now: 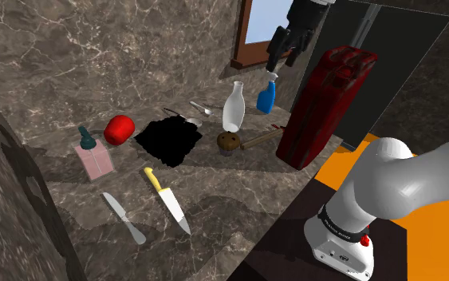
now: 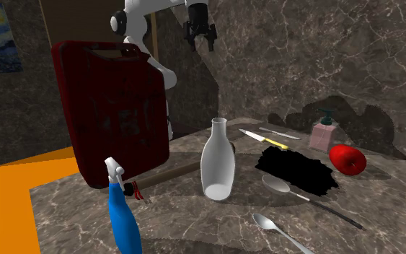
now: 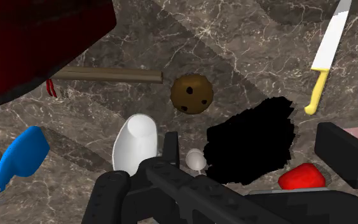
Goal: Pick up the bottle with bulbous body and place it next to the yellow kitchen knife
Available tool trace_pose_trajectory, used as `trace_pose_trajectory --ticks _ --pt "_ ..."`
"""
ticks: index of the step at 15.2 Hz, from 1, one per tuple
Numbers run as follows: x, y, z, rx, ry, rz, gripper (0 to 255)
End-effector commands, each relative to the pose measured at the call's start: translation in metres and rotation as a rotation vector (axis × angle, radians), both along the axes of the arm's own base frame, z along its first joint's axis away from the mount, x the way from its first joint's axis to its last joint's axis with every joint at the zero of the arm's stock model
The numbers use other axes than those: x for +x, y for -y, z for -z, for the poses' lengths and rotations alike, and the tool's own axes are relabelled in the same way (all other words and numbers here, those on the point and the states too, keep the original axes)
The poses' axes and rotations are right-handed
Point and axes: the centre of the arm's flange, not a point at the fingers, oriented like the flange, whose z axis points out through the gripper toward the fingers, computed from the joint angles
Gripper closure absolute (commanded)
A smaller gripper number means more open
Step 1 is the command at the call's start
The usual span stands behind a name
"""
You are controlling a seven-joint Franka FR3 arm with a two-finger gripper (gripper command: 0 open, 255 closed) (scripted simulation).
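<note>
I see my gripper (image 2: pixel 200 43) hanging high, pointing down, fingers apart and empty; the white bulbous bottle (image 2: pixel 218 162) stands well below it.

Dark marble walls (image 1: pixel 95 48) — wood-framed window (image 1: pixel 259 20), orange floor (image 1: pixel 438 249)

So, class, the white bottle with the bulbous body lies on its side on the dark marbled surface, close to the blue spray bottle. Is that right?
Not quite. The white bottle with the bulbous body stands upright, its neck pointing up, as the second exterior view shows. It is indeed on the dark marbled surface, close to the blue spray bottle.
</note>
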Motion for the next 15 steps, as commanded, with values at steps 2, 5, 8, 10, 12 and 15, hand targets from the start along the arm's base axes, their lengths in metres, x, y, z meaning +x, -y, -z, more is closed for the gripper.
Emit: trace_pose_trajectory --ticks 2,5,8,10,12,15 --pt "0.008 0.007 0.007 -0.001 0.000 0.001 0" --pt "0.034 0.029 0.027 -0.004 0.000 0.004 0" --pt "0.059 0.051 0.048 -0.006 0.001 0.008 0" --pt "0.076 0.066 0.061 -0.008 0.001 0.010 0" --pt "0.093 0.081 0.075 -0.010 0.001 0.012 0" --pt "0.118 0.103 0.095 -0.013 0.001 0.015 0"
